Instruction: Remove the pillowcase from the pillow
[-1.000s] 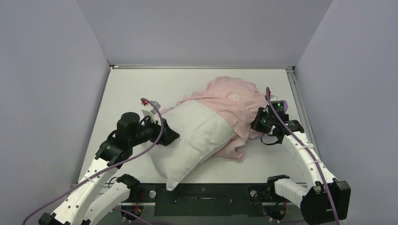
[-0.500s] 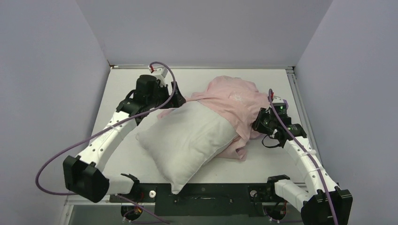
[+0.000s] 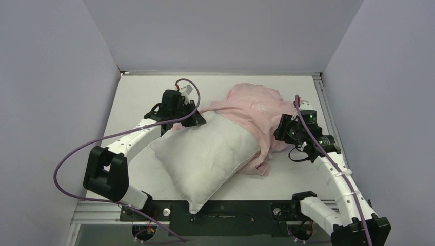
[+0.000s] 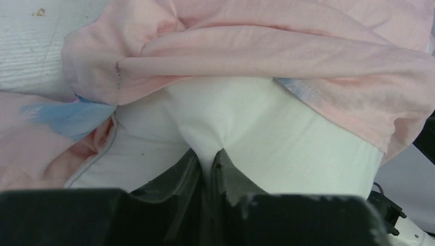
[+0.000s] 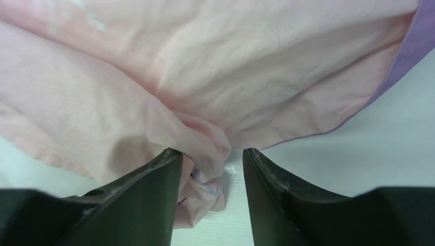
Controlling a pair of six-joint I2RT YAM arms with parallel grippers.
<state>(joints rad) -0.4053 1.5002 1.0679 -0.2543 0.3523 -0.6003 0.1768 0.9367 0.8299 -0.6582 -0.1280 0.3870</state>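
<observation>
Stripping step, about mid-way by our read: the pillowcase (image 3: 254, 105) is bunched inside-out, pale pink showing, over the far-right end of the pillow (image 3: 205, 154). The near-left bulk of the pillow lies bare and white, diagonal on the surface (image 3: 136, 97).

Status of the left pincer (image 4: 206, 156): almost fully closed, nipping a small fold of white pillow fabric at the far-left corner, just under the rolled pink hem. The fabric puckers into the pinch, so we take the hold as real.

Status of the right pincer (image 5: 211, 154): jaws parted to a middling gap, well above the surface at the right-hand edge of the cloth. A wad of pink cloth sits between them, touching one finger, with bare surface showing beside the other. We call that not clamped. A purple strip of the outer side shows at the cloth's edge in the right wrist view.

Next move, our judgement: the right pincer leaves that wad and moves open to the far left, to close near the left pincer, while the left anchors the pillow. That calls for a deep bite, since thin limp cloth slips out of a shallow nip. We also flag that the left pinch is small and may let go under load.
</observation>
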